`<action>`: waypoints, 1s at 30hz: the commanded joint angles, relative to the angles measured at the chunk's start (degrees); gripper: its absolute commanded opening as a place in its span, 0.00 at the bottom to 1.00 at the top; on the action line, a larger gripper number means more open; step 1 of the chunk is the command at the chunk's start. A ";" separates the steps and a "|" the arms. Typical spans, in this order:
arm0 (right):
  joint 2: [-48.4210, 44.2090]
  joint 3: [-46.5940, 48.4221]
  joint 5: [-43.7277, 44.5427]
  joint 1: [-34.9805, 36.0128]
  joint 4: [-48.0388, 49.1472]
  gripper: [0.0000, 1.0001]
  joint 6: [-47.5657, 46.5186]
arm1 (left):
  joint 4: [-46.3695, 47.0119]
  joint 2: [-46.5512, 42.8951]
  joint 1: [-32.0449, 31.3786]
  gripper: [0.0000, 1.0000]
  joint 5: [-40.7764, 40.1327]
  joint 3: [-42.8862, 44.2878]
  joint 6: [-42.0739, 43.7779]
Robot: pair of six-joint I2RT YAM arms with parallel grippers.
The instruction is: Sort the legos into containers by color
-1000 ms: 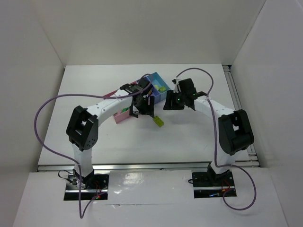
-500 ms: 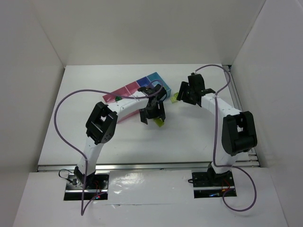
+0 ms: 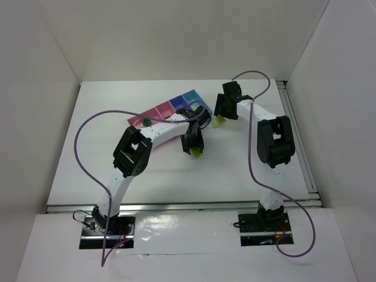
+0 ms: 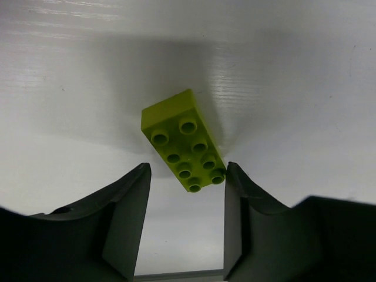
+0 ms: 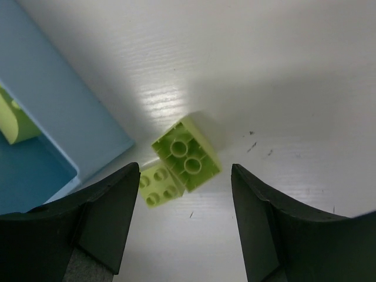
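White worktop (image 3: pixel 247 170) carries all items. One long yellow-green lego (image 4: pixel 184 141), eight studs up, lies flat between the fingers of the left end effector (image 4: pixel 187 171). Its jaws stand partly apart, and contact at the brick's near corner cannot be confirmed. A square lego (image 5: pixel 187 154) and a paler lego (image 5: pixel 158 187), the latter partly hidden by a finger, lie together just beside the light blue container (image 5: pixel 70 117). The right end effector (image 5: pixel 185 170) straddles them, jaws wide, gripping nothing. From above, the left arm (image 3: pixel 160 133) covers much of the container row (image 3: pixel 157 110).
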 commanded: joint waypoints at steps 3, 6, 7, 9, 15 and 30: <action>3.90 5.23 0.60 -0.11 -2.72 0.71 -3.67 | -1.74 -0.88 -0.25 0.50 -0.83 -1.98 2.43; 5.13 5.23 1.30 -0.11 -1.93 0.71 -3.67 | -1.74 -2.46 -0.78 0.46 -1.97 -3.12 4.45; 5.74 5.23 1.30 -0.11 -1.93 0.71 -3.67 | -1.74 -2.47 -0.78 0.46 -2.49 -3.65 4.45; 5.75 5.23 1.30 -0.11 -1.41 0.69 -3.67 | -2.35 -4.48 -0.78 0.41 -3.02 -3.66 5.77; 5.67 3.21 1.91 -0.64 0.87 0.49 -3.15 | -3.41 -9.76 -0.78 0.35 -6.53 -4.80 9.02; -6.28 -9.35 1.21 -0.64 3.08 0.28 -0.33 | -6.83 -10.74 3.96 0.33 -9.08 7.67 14.56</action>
